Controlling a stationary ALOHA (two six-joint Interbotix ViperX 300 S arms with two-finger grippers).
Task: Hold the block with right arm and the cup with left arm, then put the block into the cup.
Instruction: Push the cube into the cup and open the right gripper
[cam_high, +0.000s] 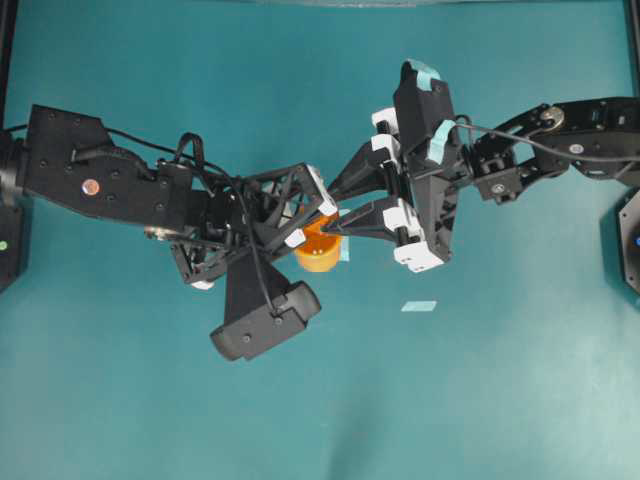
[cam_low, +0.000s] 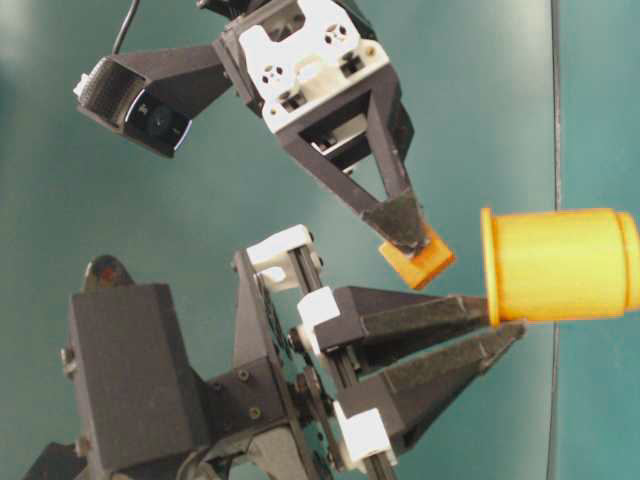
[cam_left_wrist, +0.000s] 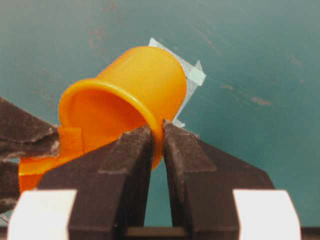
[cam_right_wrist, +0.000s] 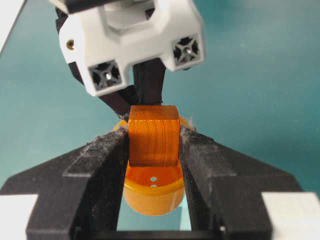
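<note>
The left claw (cam_left_wrist: 157, 142) was pressed together on the rim of the cup (cam_left_wrist: 135, 95), one finger inside the wall and one outside, so the cup hung tilted with its open mouth turned toward the other arm. In the table-level view the cup (cam_low: 560, 265) lay on its side in the air, its flared rim facing the block (cam_low: 418, 262), and the two pointed fingers of the left claw (cam_low: 505, 335) met at the lower edge of that rim.

The right claw (cam_right_wrist: 154, 142) pinched the block (cam_right_wrist: 153, 135) squarely between its two pads, with the block standing proud of the fingertips. Seen from the right wrist, the block sat directly in front of the cup's mouth, at the rim and apparently not yet inside. From overhead, the right claw (cam_high: 335, 226) met the cup (cam_high: 320, 250) above the teal counter (cam_high: 500, 400), and a small strip of pale tape (cam_high: 419, 306) lay on the counter nearby.
</note>
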